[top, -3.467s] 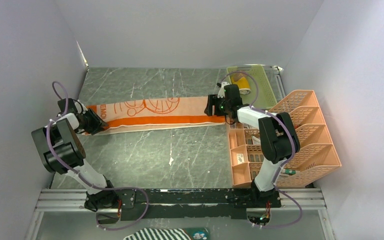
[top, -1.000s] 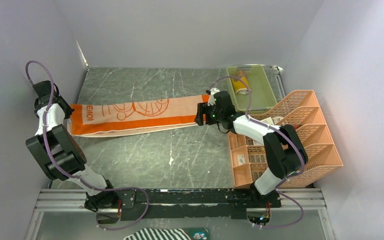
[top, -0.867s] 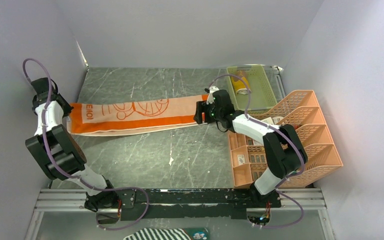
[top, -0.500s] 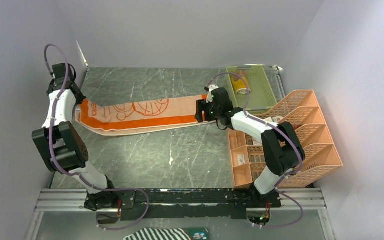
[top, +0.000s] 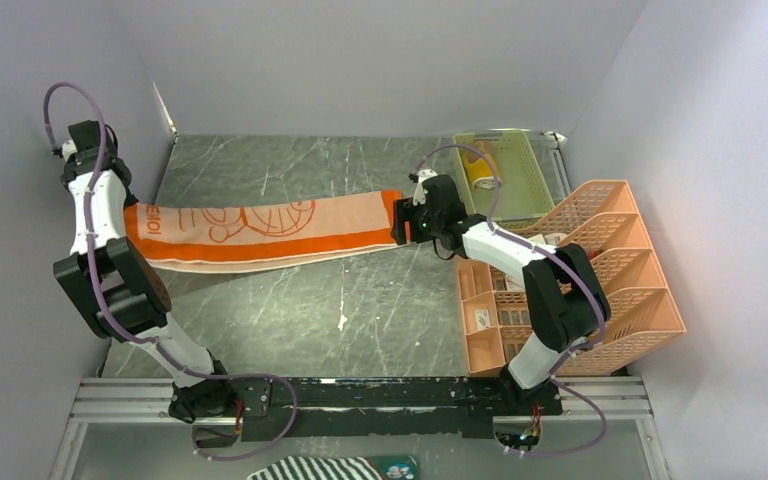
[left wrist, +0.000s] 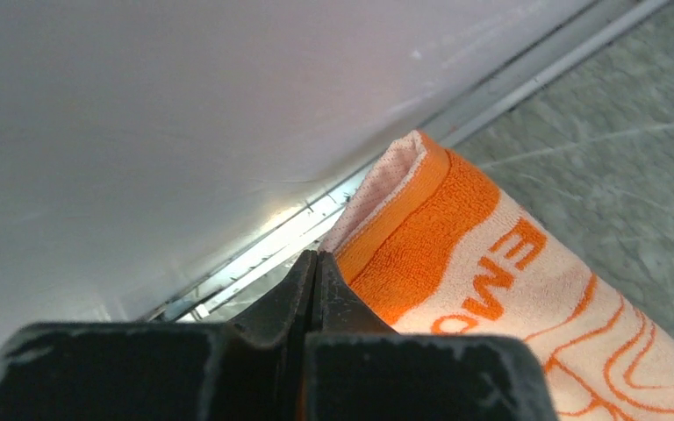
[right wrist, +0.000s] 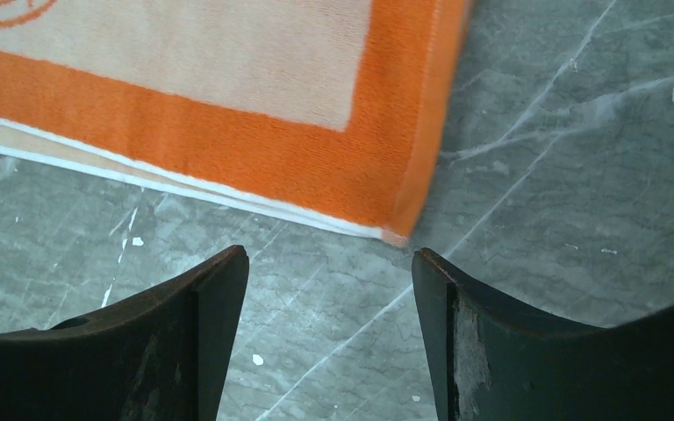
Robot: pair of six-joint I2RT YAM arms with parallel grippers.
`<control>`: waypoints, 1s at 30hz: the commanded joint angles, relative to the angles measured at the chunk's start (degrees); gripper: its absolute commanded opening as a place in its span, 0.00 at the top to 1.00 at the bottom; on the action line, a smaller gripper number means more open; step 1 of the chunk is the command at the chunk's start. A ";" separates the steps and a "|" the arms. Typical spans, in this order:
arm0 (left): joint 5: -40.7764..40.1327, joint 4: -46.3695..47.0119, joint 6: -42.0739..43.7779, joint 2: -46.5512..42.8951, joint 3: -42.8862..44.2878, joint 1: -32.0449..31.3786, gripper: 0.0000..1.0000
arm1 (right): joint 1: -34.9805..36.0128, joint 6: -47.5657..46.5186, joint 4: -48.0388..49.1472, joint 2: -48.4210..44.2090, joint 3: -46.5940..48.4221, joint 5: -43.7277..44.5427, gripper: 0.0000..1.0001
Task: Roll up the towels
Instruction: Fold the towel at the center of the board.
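Note:
The orange towel (top: 260, 222), folded lengthwise with its cream border and cat outline showing, lies stretched across the table. My left gripper (top: 122, 207) is shut on its left end by the left wall. In the left wrist view the jaws (left wrist: 314, 263) are pressed together with the towel's corner (left wrist: 439, 210) pinched between them. My right gripper (top: 401, 220) is open and empty just past the towel's right end. In the right wrist view its fingers (right wrist: 329, 267) hang over bare table, near the towel's corner (right wrist: 333, 167). The mustard-yellow towel (top: 480, 168) lies rolled in a green tray.
The green tray (top: 522, 178) stands at the back right. A peach slotted organizer (top: 585, 285) fills the right side, close to my right arm. The left wall (left wrist: 184, 105) is right beside my left gripper. A striped cloth (top: 330, 468) lies below the arm bases.
My left gripper has swung back toward the left wall with the towel's left end, and the whole towel has slid left and straightened. My right gripper has stayed near the right end.

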 commanded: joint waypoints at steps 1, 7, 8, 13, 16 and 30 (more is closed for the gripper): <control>-8.97 -1.87 -0.58 -0.26 5.21 1.73 0.93 | 0.18 -0.08 -0.35 -0.80 0.47 -0.26 0.31; -5.40 -2.77 0.19 0.56 9.01 1.90 0.93 | 0.29 -0.29 -0.70 -2.21 -2.04 0.71 0.31; -4.67 -2.87 0.34 0.27 8.97 1.65 0.93 | 0.29 -0.25 -0.75 -2.29 -2.09 0.74 0.31; 9.10 -4.44 1.45 -0.24 7.93 -0.12 0.93 | 0.37 0.34 -1.14 -2.94 -1.71 -0.11 0.31; 10.86 -8.40 1.38 1.52 8.91 -6.92 0.93 | 0.38 0.47 -1.87 -3.50 -0.86 -0.87 0.31; 29.06 -9.04 -10.94 13.23 18.47 -30.71 0.93 | 0.38 1.22 -5.50 -9.82 -0.56 -1.36 0.30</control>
